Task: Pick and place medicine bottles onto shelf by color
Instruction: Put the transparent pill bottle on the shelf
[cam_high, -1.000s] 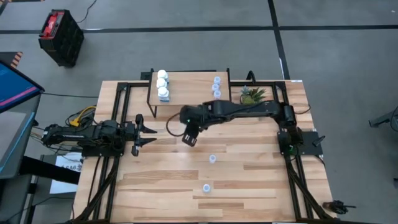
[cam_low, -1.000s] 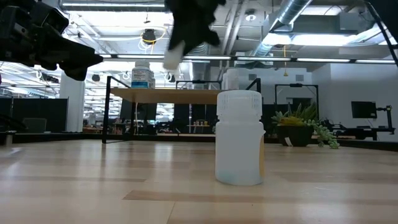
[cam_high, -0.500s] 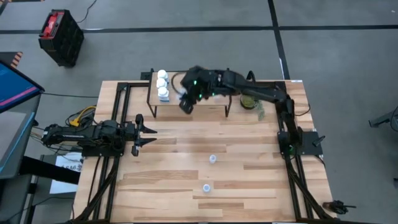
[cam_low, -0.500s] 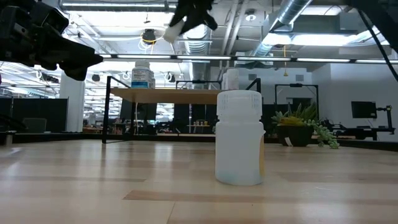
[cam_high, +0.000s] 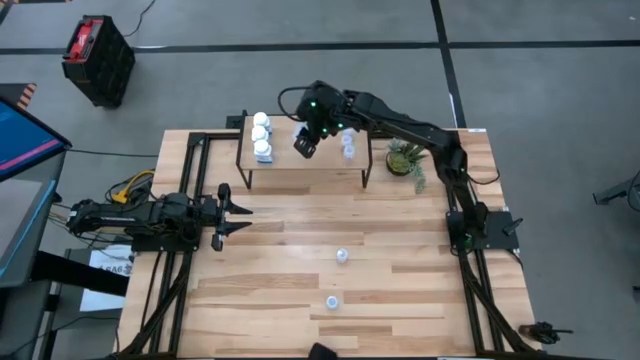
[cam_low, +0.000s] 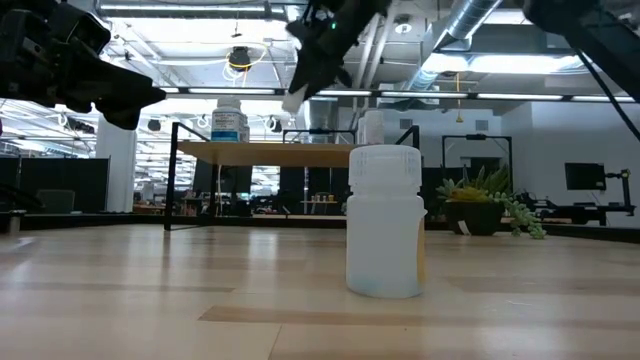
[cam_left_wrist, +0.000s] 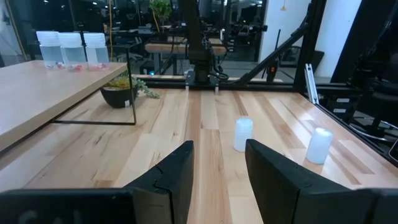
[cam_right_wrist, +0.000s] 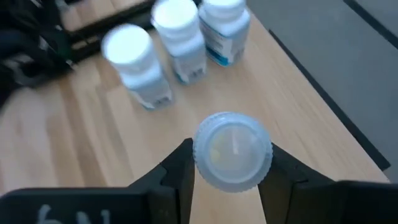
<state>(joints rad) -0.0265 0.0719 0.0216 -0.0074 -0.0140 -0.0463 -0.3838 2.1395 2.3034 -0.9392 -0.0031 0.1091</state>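
Note:
My right gripper (cam_high: 304, 143) is shut on a translucent bottle (cam_right_wrist: 232, 158) above the middle of the light-wood shelf (cam_high: 305, 165). Three white bottles (cam_high: 261, 135) stand on their bases in a row at the shelf's left end, and three translucent bottles (cam_high: 348, 140) at its right end. Two more translucent bottles (cam_high: 342, 256) (cam_high: 331, 300) stand on the tabletop. My left gripper (cam_high: 238, 212) is open and empty at the table's left side. My right gripper pinches the translucent bottle between its two fingers (cam_right_wrist: 180, 168), which sit on opposite sides of it at its ribbed cap (cam_right_wrist: 205, 169). The fingers point down at a slant. The bottle is lifted clear above the shelf top and, in the low view (cam_low: 296, 98), hangs tilted.
A small green potted plant (cam_high: 406, 157) stands on the table just right of the shelf. Black metal frames (cam_high: 190, 190) run along the table's left and right sides. The shelf top between the two bottle rows is bare wood.
My right gripper has carried the translucent bottle from above the table's middle up and toward the far edge, over the shelf. It then came down a little toward the shelf top, between the two rows. It stays shut on the bottle.

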